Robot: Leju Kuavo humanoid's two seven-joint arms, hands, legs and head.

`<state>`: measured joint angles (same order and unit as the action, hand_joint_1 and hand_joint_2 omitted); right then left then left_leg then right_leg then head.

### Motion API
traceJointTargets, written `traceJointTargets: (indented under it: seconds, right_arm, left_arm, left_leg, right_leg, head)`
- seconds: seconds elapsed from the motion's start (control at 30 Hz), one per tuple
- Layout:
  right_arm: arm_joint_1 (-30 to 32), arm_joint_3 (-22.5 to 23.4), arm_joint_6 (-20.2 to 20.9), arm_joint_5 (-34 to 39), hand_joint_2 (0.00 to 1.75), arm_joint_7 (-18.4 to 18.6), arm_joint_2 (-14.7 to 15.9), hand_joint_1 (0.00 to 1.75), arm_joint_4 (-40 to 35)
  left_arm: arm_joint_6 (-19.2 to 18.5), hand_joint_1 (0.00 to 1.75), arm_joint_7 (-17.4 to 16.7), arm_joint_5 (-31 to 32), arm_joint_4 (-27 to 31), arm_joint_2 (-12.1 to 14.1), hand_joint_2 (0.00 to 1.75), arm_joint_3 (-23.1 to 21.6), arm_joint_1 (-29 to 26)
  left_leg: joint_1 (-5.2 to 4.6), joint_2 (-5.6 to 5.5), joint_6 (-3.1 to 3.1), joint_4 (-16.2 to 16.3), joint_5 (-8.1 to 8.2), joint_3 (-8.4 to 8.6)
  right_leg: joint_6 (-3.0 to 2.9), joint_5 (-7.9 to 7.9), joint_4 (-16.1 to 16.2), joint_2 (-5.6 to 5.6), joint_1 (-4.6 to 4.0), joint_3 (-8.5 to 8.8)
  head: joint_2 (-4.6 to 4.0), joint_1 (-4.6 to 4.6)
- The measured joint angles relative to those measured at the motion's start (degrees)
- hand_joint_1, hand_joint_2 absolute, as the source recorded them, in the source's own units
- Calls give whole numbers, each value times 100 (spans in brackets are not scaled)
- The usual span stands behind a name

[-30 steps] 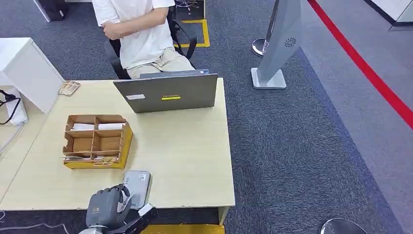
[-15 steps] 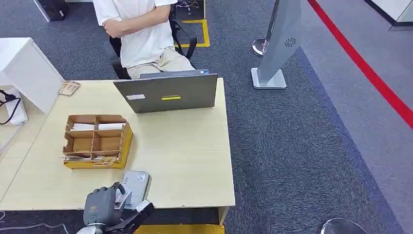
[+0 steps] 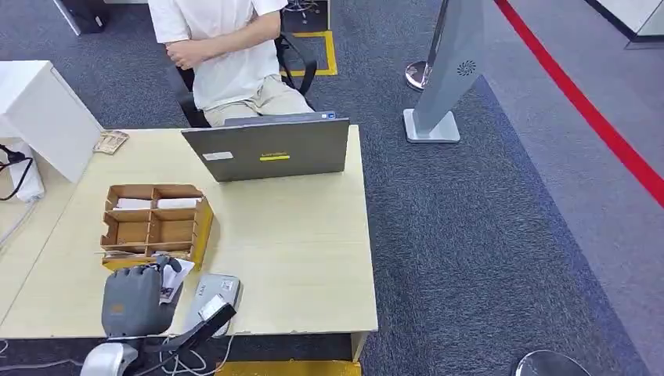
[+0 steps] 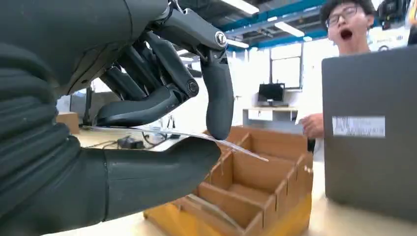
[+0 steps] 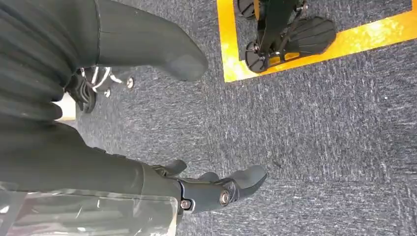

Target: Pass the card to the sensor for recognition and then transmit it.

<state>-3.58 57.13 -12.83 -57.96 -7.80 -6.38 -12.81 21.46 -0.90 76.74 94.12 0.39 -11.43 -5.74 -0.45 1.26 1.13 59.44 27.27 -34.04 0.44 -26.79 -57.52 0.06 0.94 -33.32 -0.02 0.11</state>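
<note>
The left robot hand point(image 3: 135, 300) hangs over the near edge of the tabletop point(image 3: 297, 258), pinching a thin pale card point(image 3: 171, 278) flat between its thumb and the dark fingers point(image 4: 219, 93) above it. From the wrist side, the card point(image 4: 196, 136) pokes out past the fingertips toward the cardboard organizer point(image 4: 255, 191). That organizer point(image 3: 155, 227), a brown divided tray with a yellow front, sits just beyond the hand, a few white slips lying in its far compartments. The grey card sensor point(image 3: 211, 299) lies flat at the tabletop's near edge, just right of the hand and beside the card rather than under it. Farther back stands an open grey laptop point(image 3: 268, 149), its lid turned toward me, and behind it a person point(image 3: 223, 55) in a white shirt sits with arms folded. The right robot hand point(image 5: 216, 189) hangs down by the grey carpet point(image 5: 319, 147), fingers loosely apart and holding nothing.
</note>
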Motion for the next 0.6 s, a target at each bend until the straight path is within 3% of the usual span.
traceJointTargets:
  seconds: [0.6]
  right_arm:
    - [-5, 50, 20, -201, 175, 20, -20, 0, 0]
  left_arm:
    - [138, 175, -59, 125, 349, 136, 175, -22, 437]
  left_leg:
    - [0, -2, 1, 0, -2, -1]
  right_leg:
    - [0, 0, 0, -4, 0, -2]
  head:
    - [0, 0]
